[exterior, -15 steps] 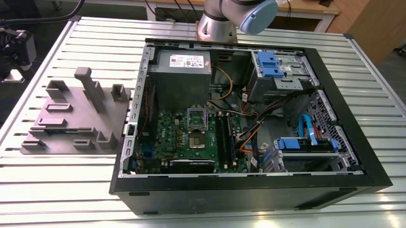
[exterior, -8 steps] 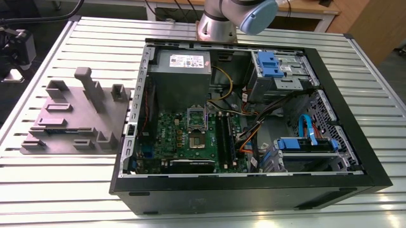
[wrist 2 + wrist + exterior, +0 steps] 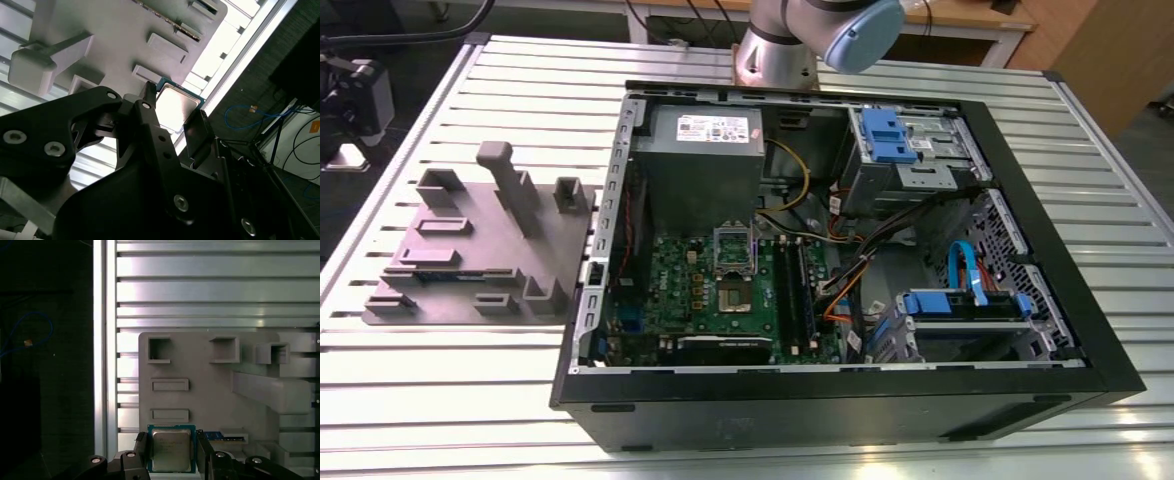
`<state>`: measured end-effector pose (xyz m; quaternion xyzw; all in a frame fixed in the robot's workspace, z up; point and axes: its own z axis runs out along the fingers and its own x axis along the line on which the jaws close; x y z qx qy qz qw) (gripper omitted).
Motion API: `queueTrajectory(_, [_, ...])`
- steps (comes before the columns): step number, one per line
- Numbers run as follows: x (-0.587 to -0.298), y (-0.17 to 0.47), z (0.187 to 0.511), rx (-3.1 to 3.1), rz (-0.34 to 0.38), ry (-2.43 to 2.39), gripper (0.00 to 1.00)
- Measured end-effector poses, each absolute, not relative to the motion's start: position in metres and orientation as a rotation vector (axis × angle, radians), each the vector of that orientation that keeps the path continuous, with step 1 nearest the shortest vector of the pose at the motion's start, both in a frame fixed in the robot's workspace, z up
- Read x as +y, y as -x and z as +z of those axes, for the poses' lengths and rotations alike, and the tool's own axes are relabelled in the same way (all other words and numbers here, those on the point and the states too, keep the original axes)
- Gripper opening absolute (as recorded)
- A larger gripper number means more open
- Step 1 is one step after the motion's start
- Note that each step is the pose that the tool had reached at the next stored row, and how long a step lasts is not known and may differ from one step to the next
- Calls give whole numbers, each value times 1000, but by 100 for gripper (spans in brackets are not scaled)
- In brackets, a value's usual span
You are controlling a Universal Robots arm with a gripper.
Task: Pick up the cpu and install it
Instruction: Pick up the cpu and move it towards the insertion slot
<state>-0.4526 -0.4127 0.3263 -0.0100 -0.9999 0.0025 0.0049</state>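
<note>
Straddling one cpu (image 3: 171,452), one gripper (image 3: 171,436), jaws either side, clenched, chip held in the air off one grey fixture block (image 3: 210,390), partly hidden by the gripper in the second wrist view.

Robotics lab, slatted aluminium bench (image 3: 440,400), open computer case (image 3: 827,400) (motherboard (image 3: 680,270) exposed), grey fixture block (image 3: 480,250), robot arm (image 3: 814,30)

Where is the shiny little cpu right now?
In both wrist views the cpu is held in the air, off the grey holder tray, between the gripper's fingers.
</note>
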Motion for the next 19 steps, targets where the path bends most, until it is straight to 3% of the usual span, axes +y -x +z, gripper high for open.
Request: queueTrajectory(19, [-413,449,327,-3132,8,31,47])
